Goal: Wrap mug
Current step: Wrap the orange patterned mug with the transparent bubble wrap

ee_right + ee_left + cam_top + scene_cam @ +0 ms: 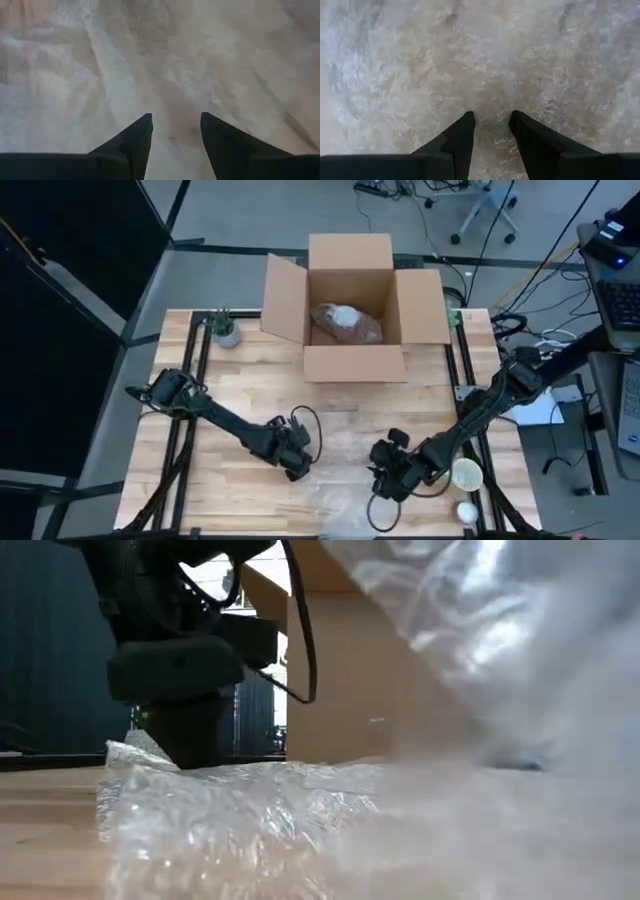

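1. High view: bubble wrap is lying flat on the table at the near edge, between both arms, prob. so a mug can be set on it and rolled. Cardboard box is standing open at the far side w/ one wrapped bundle already inside, likely the drop-off spot. Mug is sitting unwrapped at the table's right edge, just beside the right arm; a second white item is lying near it, can't tell what. Small potted plant is standing far-left, well apart from the work.
2. High view, pose: left gripper is reaching in from the left, arm stretched low, wrist angling down to the sheet's left edge. Right gripper is mirroring it from the right, elbow bent back toward the table's edge.
3. Low view: the wrap is filling the foreground, partly lifted on the right side; one gripper is standing on the sheet w/ the box behind it.
4. Left wrist view: fingers are sitting slightly parted, released, tips pressing at the wrap, nothing pinched betw. them as far as I can judge.
5. Right wrist view: fingers are spread wider, released, hovering over creased wrap; no mug in sight here.
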Tool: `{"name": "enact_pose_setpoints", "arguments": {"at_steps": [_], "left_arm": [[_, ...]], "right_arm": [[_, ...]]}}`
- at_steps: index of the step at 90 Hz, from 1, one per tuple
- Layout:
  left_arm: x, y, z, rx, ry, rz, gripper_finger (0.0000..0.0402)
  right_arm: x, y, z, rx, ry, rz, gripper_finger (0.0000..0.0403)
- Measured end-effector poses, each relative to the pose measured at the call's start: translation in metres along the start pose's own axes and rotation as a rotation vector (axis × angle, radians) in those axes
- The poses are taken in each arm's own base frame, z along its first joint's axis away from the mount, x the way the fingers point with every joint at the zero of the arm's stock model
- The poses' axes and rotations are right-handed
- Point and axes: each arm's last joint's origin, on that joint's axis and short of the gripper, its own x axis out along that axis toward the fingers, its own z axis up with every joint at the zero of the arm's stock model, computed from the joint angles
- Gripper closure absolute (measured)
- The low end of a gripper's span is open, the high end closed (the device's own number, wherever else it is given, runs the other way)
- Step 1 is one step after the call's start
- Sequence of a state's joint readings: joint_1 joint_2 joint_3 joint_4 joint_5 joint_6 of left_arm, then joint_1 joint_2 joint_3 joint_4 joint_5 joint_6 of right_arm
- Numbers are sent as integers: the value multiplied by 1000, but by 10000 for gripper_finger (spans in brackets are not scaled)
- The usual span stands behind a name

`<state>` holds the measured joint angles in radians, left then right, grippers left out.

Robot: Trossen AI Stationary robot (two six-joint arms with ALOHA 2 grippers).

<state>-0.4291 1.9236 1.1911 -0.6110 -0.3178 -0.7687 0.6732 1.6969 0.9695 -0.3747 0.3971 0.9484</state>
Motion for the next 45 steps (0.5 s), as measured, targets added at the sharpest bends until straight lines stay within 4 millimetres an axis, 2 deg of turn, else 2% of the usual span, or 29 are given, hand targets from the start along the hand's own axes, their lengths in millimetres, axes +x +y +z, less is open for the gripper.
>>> {"name": "enact_pose_setpoints", "arguments": {"at_steps": [9,16,32,45], "left_arm": [[-14,6,15,43,-84,-7,272],[-16,13,26,73,-129,-2,272],[3,30,45,139,-180,4,272],[25,44,48,129,-132,-47,272]], "right_arm": [[-1,5,-1,11,75,88,248],[-5,12,-4,11,66,134,248],[-12,24,-17,-16,49,168,248],[-8,27,-31,2,63,119,248]]}}
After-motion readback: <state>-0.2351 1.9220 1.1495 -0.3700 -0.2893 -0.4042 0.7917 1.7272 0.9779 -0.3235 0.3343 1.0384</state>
